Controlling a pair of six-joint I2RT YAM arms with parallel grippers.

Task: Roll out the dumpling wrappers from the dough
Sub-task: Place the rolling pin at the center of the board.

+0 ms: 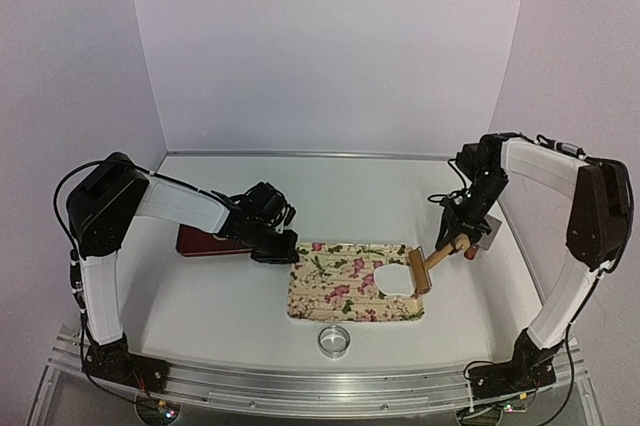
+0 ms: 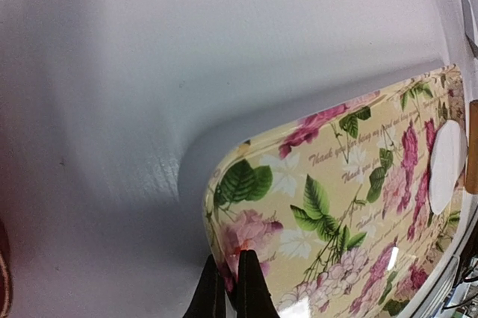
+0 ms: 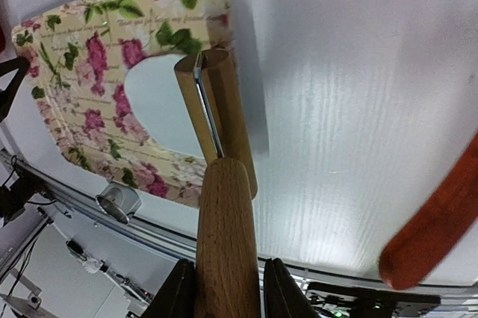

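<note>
The dough (image 1: pixel 392 279) is a flattened white sheet on the right part of a floral tray (image 1: pixel 330 286). A wooden rolling pin's roller (image 1: pixel 418 274) lies across the dough's right edge. My right gripper (image 1: pixel 462 243) is shut on the pin's handle (image 3: pixel 224 228), with the roller (image 3: pixel 216 113) and the dough (image 3: pixel 157 105) ahead of it. My left gripper (image 1: pixel 278 252) is shut on the tray's left corner rim (image 2: pixel 224 239), which sits between the fingertips of the left gripper (image 2: pixel 233 262). The dough (image 2: pixel 446 165) shows far right in the left wrist view. No dumpling wrappers are in view.
A shiny metal ring cutter (image 1: pixel 334 340) stands in front of the tray near the table's front edge, and the ring cutter (image 3: pixel 118 200) also shows in the right wrist view. A dark red flat object (image 1: pixel 205 241) lies behind the left arm. A reddish-brown rounded object (image 3: pixel 429 225) is close beside the right gripper.
</note>
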